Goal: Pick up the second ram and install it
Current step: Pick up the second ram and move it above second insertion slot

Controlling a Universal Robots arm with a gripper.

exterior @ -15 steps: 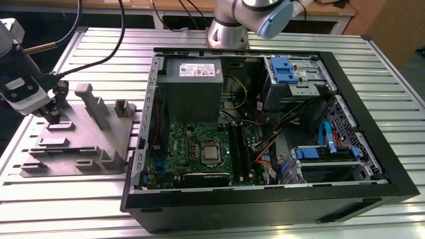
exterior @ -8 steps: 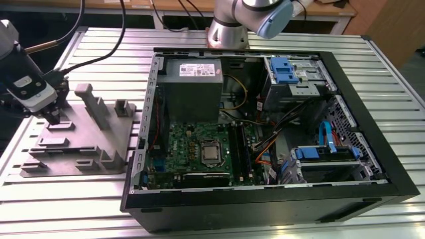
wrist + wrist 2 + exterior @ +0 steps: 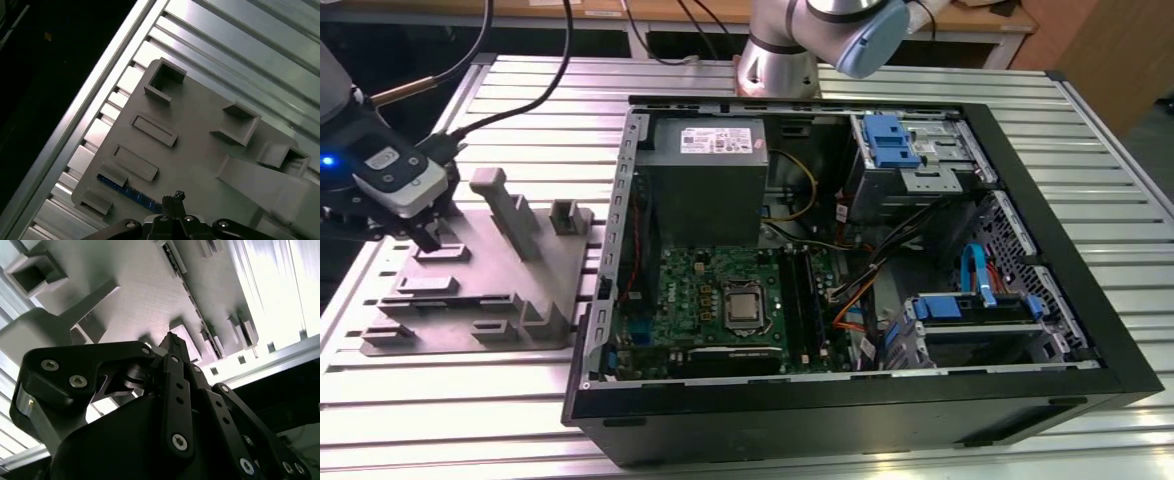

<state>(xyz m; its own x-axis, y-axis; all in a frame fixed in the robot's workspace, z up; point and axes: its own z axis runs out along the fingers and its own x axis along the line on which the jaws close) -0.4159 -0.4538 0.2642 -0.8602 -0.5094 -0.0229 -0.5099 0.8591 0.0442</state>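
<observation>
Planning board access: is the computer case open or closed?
Open: in the exterior view the case lies with its side panel off, the green circuit board and grey power-supply box exposed inside.

Slatted aluminium table [image 3: 440,430] under bright light, wooden bench [image 3: 987,12] behind.

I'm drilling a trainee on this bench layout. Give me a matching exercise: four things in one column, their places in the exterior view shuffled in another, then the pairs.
Things
1. gripper
2. grey power-supply box
3. processor
4. grey fixture tray

Places
A. on the green circuit board
B. on the slatted table, toward the exterior view's left of the computer case
C. just above the tray
D. inside the case, against its far wall

Pairs: 1-C, 2-D, 3-A, 4-B
</observation>
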